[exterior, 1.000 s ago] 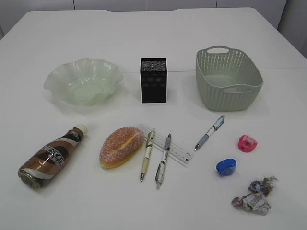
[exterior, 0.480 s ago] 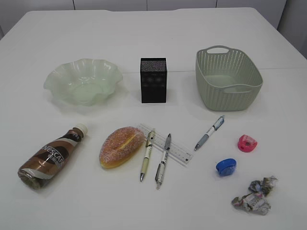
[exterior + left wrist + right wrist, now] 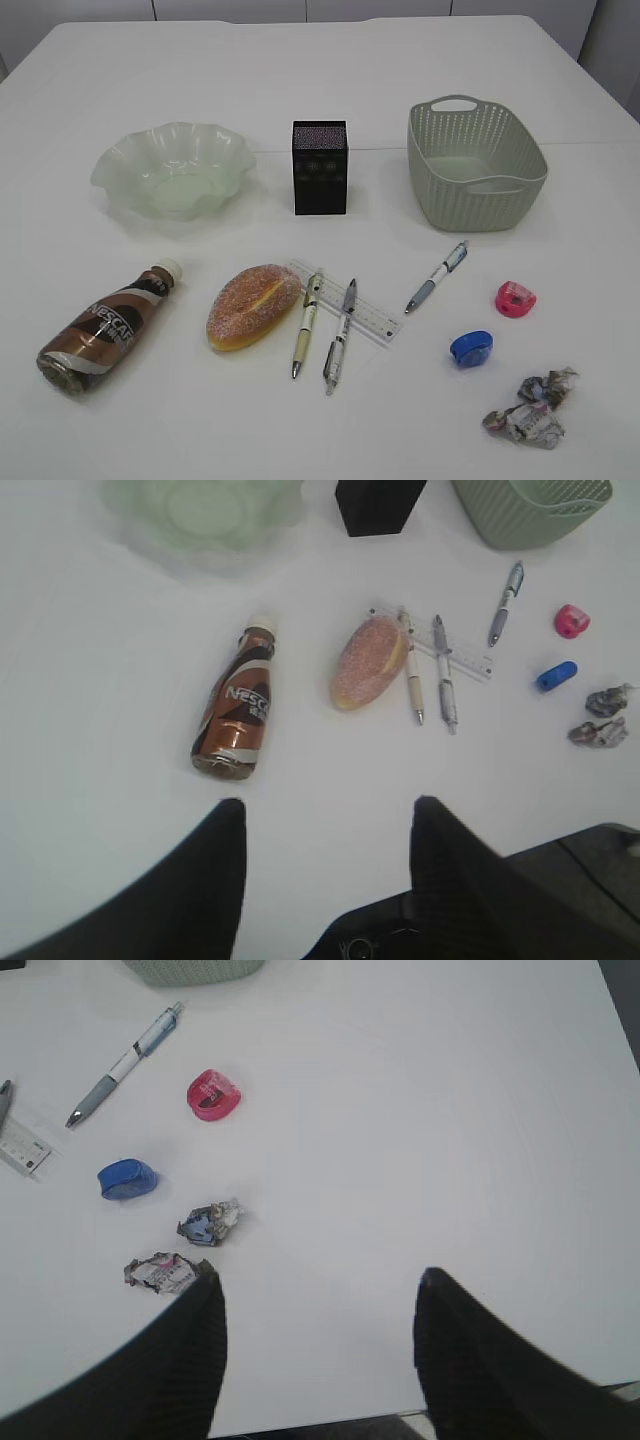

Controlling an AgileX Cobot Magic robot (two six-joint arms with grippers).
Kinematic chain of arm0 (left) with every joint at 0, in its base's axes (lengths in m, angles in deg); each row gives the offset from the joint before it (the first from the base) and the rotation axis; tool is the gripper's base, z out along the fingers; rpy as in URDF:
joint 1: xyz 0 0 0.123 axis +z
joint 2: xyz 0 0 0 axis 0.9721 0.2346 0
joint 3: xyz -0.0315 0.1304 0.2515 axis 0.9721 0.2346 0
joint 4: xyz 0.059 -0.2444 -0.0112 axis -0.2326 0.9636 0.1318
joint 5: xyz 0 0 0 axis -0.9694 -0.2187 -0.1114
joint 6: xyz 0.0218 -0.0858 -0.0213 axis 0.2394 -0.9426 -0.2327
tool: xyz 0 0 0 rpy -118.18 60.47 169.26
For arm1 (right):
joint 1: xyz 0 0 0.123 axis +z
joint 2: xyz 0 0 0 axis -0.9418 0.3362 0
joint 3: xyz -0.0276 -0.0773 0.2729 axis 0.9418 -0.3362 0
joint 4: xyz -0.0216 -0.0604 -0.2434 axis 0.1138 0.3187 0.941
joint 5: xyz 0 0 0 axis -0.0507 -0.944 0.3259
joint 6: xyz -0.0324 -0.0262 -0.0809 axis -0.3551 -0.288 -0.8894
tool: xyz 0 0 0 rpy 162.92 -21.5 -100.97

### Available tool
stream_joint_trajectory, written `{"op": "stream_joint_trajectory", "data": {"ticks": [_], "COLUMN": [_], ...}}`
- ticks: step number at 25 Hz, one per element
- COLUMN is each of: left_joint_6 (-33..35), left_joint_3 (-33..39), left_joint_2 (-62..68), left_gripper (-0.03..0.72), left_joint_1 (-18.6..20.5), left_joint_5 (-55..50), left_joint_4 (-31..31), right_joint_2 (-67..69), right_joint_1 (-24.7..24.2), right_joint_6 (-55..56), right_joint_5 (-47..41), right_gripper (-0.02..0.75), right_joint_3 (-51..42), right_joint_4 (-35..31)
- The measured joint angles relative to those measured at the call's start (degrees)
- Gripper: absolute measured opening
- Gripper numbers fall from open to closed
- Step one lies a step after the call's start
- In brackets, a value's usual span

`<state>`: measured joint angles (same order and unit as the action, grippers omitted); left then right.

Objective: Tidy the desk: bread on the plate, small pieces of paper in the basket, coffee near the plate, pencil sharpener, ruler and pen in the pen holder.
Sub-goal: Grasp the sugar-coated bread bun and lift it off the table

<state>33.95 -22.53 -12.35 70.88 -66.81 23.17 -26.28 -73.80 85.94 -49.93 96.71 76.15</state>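
On the white table lie a sugared bread (image 3: pixel 253 305), a coffee bottle (image 3: pixel 105 328) on its side, a clear ruler (image 3: pixel 372 321) under two pens (image 3: pixel 308 325), and a third pen (image 3: pixel 437 276). To the right are a pink pencil sharpener (image 3: pixel 515 298), a blue one (image 3: pixel 471 347) and crumpled paper pieces (image 3: pixel 530 410). Behind them stand the green glass plate (image 3: pixel 170 170), black pen holder (image 3: pixel 320 167) and basket (image 3: pixel 475 165). My left gripper (image 3: pixel 328 810) hangs open and empty above the near table edge, short of the bottle (image 3: pixel 235 715). The right gripper (image 3: pixel 318 1285) is open and empty, right of the paper (image 3: pixel 160 1272).
The table's near edge shows at the bottom of both wrist views, with dark robot parts (image 3: pixel 560 880) below it. The basket holds nothing. Neither arm shows in the exterior view.
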Motion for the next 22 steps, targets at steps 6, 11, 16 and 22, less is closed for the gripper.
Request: {"op": "stream_joint_trajectory", "data": {"ticks": [6,11,16,22], "left_joint_6": [2.90,6.47,9.98,15.53], "left_joint_3": [0.00,0.00,0.00,0.00], "left_joint_2": [1.18,5.24,10.32,16.51], "left_gripper": [0.386,0.386,0.386,0.388], "left_joint_1": [0.00,0.00,0.00,0.00], "left_joint_5": [0.00,0.00,0.11,0.54], "left_joint_4": [4.28,7.53,9.01,9.99], "right_joint_2": [0.00,0.00,0.00,0.00], "right_joint_1": [0.00,0.00,0.00,0.00], "right_joint_6": [0.00,0.00,0.00,0.03], "right_joint_5": [0.00,0.00,0.00,0.00], "right_gripper": [0.467,0.467,0.467,0.467], "right_joint_3": [0.00,0.00,0.00,0.00], "right_joint_4": [0.00,0.00,0.13,0.13]}}
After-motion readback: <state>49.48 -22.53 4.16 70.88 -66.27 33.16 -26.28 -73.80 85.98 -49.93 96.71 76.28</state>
